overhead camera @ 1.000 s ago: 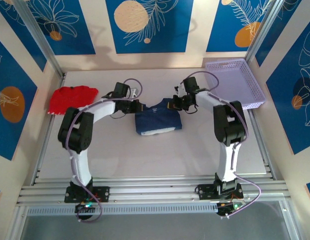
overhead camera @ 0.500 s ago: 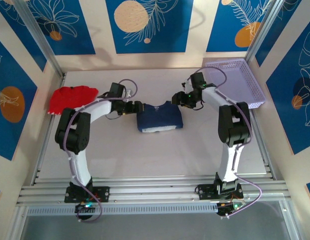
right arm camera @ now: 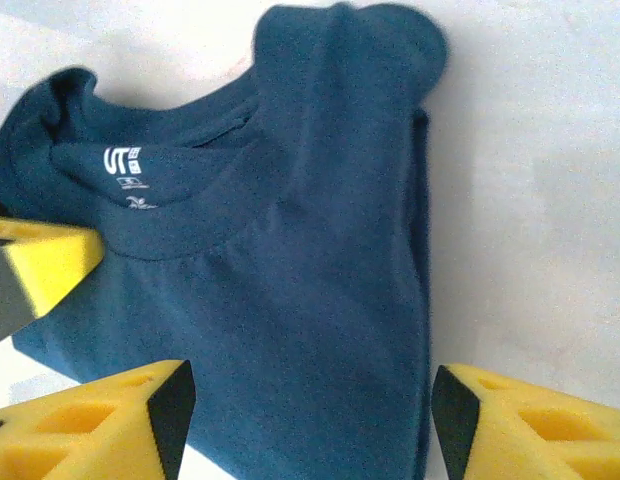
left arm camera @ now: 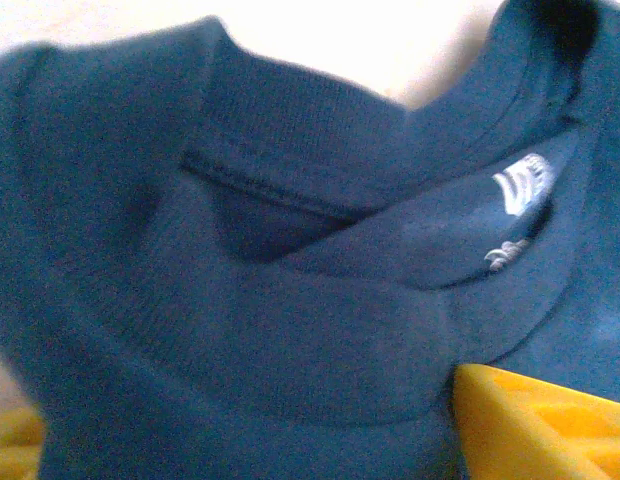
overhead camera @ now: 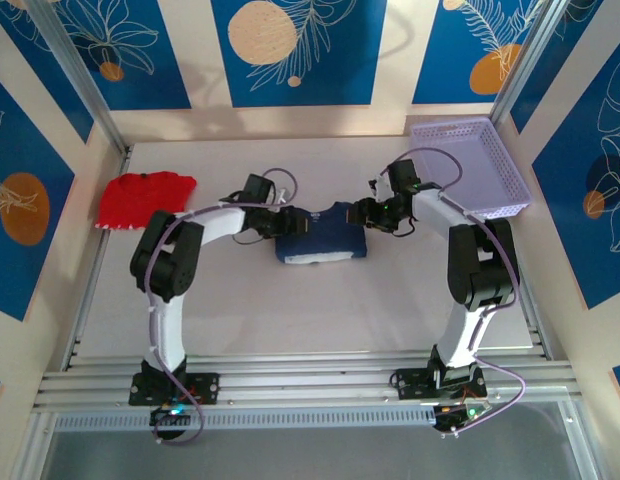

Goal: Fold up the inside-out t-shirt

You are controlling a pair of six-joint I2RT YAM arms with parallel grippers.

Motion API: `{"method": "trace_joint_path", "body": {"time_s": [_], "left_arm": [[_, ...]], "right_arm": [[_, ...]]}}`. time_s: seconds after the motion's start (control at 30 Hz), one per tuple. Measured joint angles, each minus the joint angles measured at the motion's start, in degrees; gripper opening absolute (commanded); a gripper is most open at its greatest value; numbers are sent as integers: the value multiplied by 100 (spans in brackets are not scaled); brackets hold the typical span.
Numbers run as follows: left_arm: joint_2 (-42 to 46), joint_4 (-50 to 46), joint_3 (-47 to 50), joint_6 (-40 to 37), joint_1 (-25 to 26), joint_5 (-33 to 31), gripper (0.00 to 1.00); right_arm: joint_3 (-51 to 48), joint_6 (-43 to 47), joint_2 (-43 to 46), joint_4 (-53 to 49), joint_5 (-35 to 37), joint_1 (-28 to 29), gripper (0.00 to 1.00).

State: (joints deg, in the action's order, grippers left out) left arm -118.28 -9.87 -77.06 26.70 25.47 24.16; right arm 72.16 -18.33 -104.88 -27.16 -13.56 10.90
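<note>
Navy t-shirt (overhead camera: pixel 320 235) lies folded mid-surface (overhead camera: pixel 290 310). White neck print (right arm camera: pixel 125 165) reads roughly "UT", rest too blurred. Left hand (overhead camera: pixel 297 222) and right hand (overhead camera: pixel 363 212) both released, fingers spread at collar.

Pale table (overhead camera: pixel 320 310) inside a three-sided booth. Cream walls (overhead camera: pixel 195 60) hung with deep blue panels (overhead camera: pixel 340 70), printed with white line-drawn leaves and orange or peach discs (overhead camera: pixel 262 32). Slanting metal posts (overhead camera: pixel 75 75) in the two far corners. Along the near edge, ribbed aluminium rails (overhead camera: pixel 310 385), then a slotted strip (overhead camera: pixel 310 418) and a grey surface (overhead camera: pixel 310 455) below. Even, soft light, with faint shadow at the foot of the back wall.
</note>
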Motion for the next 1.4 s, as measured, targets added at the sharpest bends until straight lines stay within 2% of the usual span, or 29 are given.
{"method": "trace_joint_path", "body": {"time_s": [0.2, 0.23, 0.37, 0.5, 0.6, 0.77, 1.03, 1.23, 1.4], "left_arm": [[-420, 229, -387, 24, 184, 210, 1], [-435, 223, -435, -35, 181, 258, 0], [-426, 59, -494, -413, 52, 417, 0], [-144, -800, -557, -1108, -356, 389, 0], [267, -1690, -774, -1759, -872, 48, 0], [905, -2754, -1370, -2710, -1759, -918, 0], [970, -3840, -2332, -4052, -2643, -2389, 0], [662, -4435, -3491, -4734, -3040, -2581, 0], [398, -4625, -4190, -4922, -3340, -2577, 0]], "right_arm": [[-68, -2, 133, 76, -46, 0, 66], [-70, -2, 170, 81, -42, 0, 66], [-221, -9, 476, 118, -37, 0, 65], [-485, -52, 979, 181, -28, 0, 65], [-678, -125, 1377, 282, -44, 0, 65], [-824, -221, 1655, 468, -155, 74, 65], [-1067, -267, 1659, 671, -317, 328, 65], [-1113, -310, 1659, 833, -426, 330, 65], [-1115, -308, 1659, 872, -446, 343, 65]]}}
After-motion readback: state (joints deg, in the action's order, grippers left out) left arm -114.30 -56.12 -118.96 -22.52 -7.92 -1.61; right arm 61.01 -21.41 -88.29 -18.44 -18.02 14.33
